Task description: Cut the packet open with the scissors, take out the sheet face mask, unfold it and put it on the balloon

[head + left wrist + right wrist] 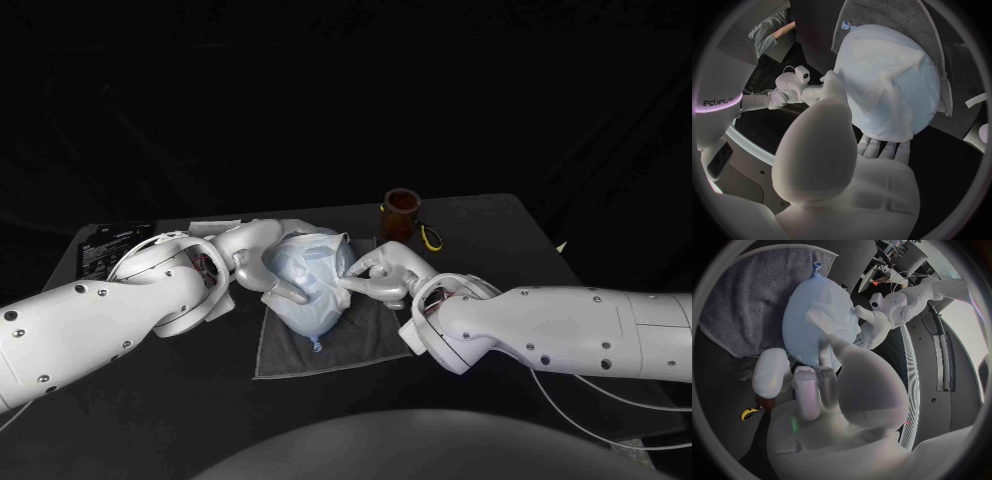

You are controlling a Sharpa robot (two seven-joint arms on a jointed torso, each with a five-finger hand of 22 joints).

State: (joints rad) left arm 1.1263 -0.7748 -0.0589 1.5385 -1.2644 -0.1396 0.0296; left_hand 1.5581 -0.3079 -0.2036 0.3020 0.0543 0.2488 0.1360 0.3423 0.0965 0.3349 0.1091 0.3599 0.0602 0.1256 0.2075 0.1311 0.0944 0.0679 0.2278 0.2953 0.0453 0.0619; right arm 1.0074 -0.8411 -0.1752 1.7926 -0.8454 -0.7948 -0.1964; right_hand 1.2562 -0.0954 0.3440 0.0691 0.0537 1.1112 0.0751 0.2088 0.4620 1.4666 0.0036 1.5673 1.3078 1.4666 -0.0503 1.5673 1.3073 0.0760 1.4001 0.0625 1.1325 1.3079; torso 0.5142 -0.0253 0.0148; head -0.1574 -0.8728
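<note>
A pale blue balloon [315, 305] is held above a grey towel [346, 345] at the table's middle, knot toward me. The white sheet mask [310, 255] is draped over its far half, creased, with a fold standing up [815, 315]. My left hand [257, 265] cradles the balloon [928, 97] from its left, fingers [879, 147] under it and thumb on the mask [873, 75]. My right hand [375, 275] is at the balloon's right side, fingertips [825, 352] pinching the mask's edge against the balloon [804, 300]. The yellow-handled scissors [430, 236] lie behind the right hand.
A brown cylindrical container [401, 210] stands at the back of the table beside the scissors. A flat white thing [216, 223] lies at the back left, with a dark box [108, 248] to its left. The towel's [739, 295] near part is bare.
</note>
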